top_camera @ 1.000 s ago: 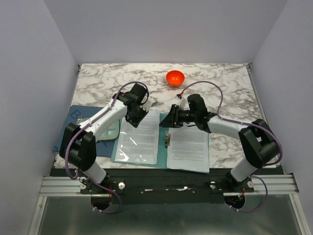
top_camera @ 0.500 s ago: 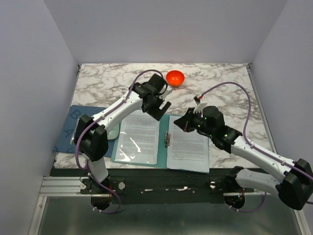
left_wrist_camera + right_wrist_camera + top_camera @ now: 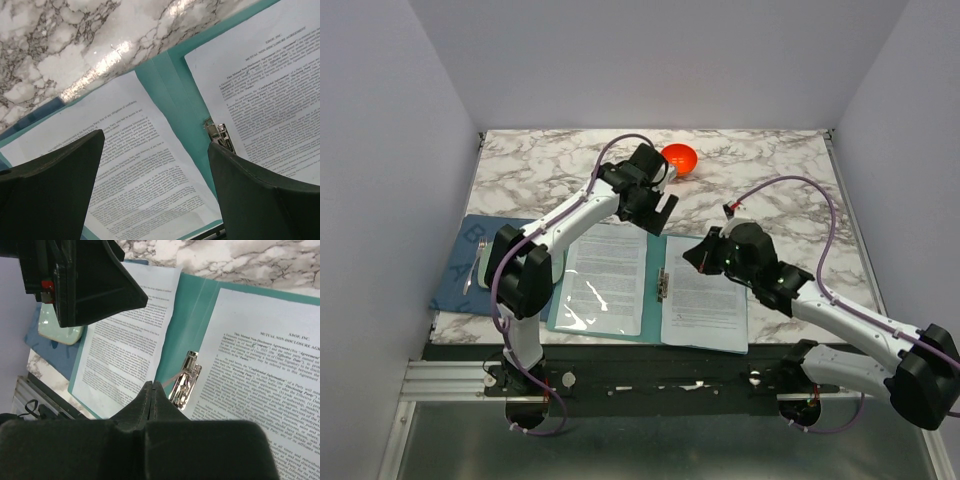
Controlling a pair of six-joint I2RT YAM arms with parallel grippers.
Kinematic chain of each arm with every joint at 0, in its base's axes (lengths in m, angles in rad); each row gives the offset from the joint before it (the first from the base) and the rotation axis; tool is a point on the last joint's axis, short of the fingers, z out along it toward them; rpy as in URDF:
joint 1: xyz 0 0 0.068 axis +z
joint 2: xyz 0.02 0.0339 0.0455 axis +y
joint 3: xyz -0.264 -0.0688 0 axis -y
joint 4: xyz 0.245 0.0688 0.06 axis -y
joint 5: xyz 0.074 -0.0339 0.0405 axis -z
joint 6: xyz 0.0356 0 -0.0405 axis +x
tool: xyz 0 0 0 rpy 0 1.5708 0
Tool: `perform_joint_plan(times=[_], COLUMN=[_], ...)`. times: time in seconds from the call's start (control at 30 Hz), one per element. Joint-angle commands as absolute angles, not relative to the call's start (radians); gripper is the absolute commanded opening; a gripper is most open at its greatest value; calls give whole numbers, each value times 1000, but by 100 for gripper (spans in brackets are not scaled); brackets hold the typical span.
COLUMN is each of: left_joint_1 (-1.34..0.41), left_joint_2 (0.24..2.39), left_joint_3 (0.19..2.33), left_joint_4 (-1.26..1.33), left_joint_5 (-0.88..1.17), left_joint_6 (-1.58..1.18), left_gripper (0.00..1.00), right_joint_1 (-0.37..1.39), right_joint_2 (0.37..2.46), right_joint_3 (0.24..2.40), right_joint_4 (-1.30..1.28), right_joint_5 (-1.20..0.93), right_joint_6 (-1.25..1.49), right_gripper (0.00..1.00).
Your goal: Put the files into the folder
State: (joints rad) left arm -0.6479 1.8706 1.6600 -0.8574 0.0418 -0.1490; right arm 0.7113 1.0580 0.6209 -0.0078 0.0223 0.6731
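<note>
Top external: marble counter [image 3: 770,180] carries everything. The folder [image 3: 654,322] lies open and flat at the near edge, centred between the two arm bases, teal showing along the spine and borders. The files [image 3: 605,270] are inside it: one printed sheet on the left flap with glare across its lower half, a second sheet on the right flap, overhanging the near right edge a bit. Dark blue mat [image 3: 460,270] sits left of the folder, with the pale mint plate [image 3: 552,272] on it, partly hidden by the left arm and touching or just beside the folder's left edge; can't tell which. Orange bowl [image 3: 678,158] at far centre, well apart from the folder. Metal clip [image 3: 186,385] is on the spine, between the sheets. Left claw [image 3: 155,145] is released, fingers spread wide, grasping nothing, hovering over the folder's far edge above the left sheet. Right claw [image 3: 152,390] is clenched, fingers pressed together, tip above the right sheet's far left part.
</note>
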Motion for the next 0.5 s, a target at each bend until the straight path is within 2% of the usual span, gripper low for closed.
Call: perform_joint_plan(times=[0.0,0.47], left_joint_1=[-704,-759], left_joint_2=[1882,2059], left_joint_3=[1646,1690], left_joint_4=[-824,-808], left_joint_5=[35,-15], left_joint_6=[-170,-287], left_gripper=[99,99], right_joint_1=[707,798], right_joint_2=[1071,1173], right_joint_3=[565,554], right_joint_4=[52,170], right_joint_5=[52,103], right_joint_6=[661,583], right_gripper=[1,1])
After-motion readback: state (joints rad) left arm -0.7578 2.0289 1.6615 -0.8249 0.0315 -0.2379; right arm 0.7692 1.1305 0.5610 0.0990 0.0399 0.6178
